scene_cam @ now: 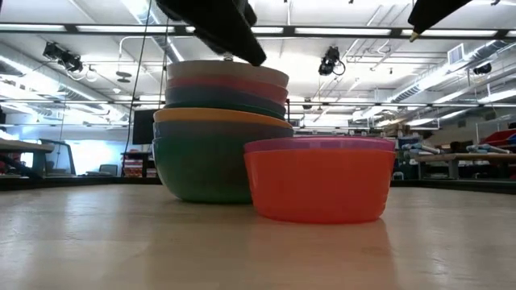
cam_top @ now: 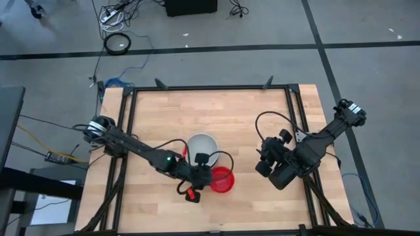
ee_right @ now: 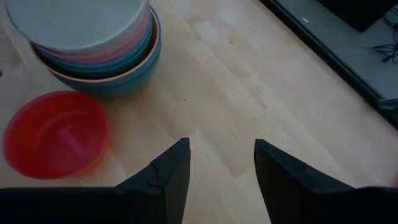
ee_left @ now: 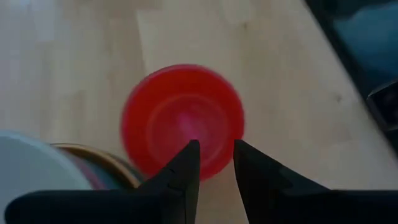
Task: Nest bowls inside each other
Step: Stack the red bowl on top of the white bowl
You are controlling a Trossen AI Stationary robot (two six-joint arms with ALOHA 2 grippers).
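A small red bowl (cam_top: 223,179) (ee_left: 181,118) (ee_right: 56,134) stands upright on the wooden table, just to the near right of a stack of nested bowls (cam_top: 202,147) (scene_cam: 222,133). The stack has a white bowl on top, then pink, blue and orange ones, and a green one at the bottom. My left gripper (cam_top: 207,173) (ee_left: 215,149) hangs open above the red bowl's left rim and points slantwise down. I see no touch. My right gripper (cam_top: 265,168) (ee_right: 221,152) hovers open over bare table to the right of both, holding nothing.
A black frame rail (cam_top: 210,88) runs along the table's edges. Bare wood (cam_top: 243,118) lies behind and to the right of the bowls. Cables and a dark box lie on the floor beyond the far edge.
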